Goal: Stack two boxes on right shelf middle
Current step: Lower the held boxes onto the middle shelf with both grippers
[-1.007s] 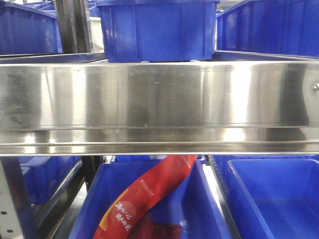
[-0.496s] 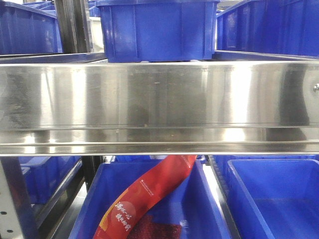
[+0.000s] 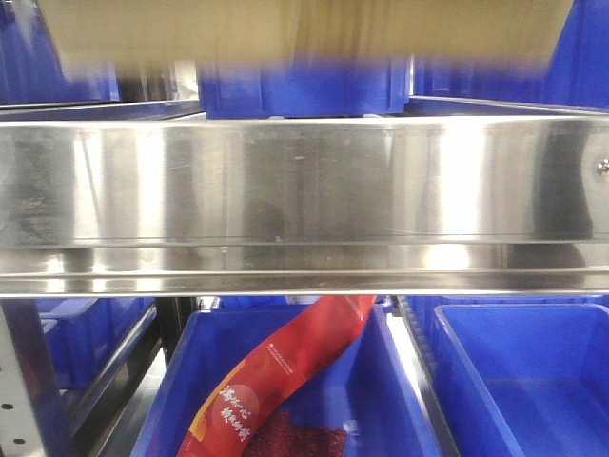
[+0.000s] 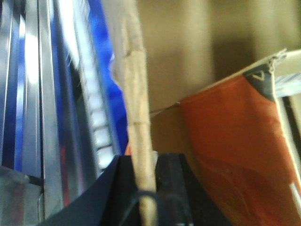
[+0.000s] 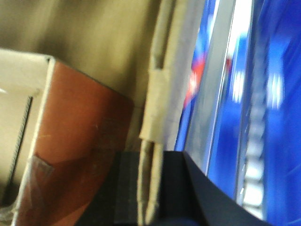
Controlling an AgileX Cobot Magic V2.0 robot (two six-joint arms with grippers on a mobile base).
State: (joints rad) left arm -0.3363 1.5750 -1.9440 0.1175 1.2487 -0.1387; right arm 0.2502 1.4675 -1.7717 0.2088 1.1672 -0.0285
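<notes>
A brown cardboard box (image 3: 304,29) hangs blurred across the top of the front view, above the shiny steel shelf lip (image 3: 304,190). My left gripper (image 4: 145,162) is shut on the box's upright cardboard wall (image 4: 136,94). My right gripper (image 5: 151,157) is shut on the opposite cardboard wall (image 5: 162,84). Inside the carton lies an orange-red box (image 4: 235,150), which also shows in the right wrist view (image 5: 80,141). Neither gripper shows in the front view.
A blue bin (image 3: 304,90) stands on the shelf tier right behind the box. Below the lip are a blue bin holding a red packet (image 3: 276,371) and another blue bin (image 3: 523,381) to its right. A grey perforated upright (image 3: 29,381) is at lower left.
The cardboard box has come into the top of the front view, covering the upper part of the blue bins. The shelf and lower bins have not moved.
</notes>
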